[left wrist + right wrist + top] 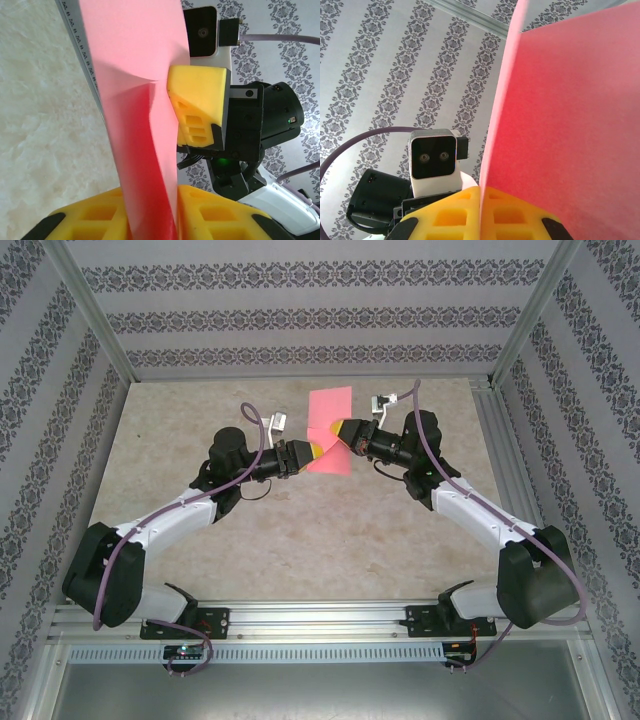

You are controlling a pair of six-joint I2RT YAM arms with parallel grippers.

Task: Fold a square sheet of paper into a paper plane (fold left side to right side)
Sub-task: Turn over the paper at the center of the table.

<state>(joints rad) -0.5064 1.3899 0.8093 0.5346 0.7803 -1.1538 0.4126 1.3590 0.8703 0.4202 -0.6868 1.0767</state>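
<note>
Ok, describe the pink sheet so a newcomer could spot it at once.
Start at the beige table and look toward its far edge. There the left gripper is closing on, and the right gripper pinches, the square sheet of paper. It is thin, creased and pink-red, unlike their yellow fingers and the pale tabletop.

The left arm [170,515] and right arm [480,515] extend forward and inward, elbows outboard, wrists converging. The left gripper [315,452] and right gripper [345,432] face each other, the right pinching the square sheet of paper [330,405], the left closing on it.
</note>
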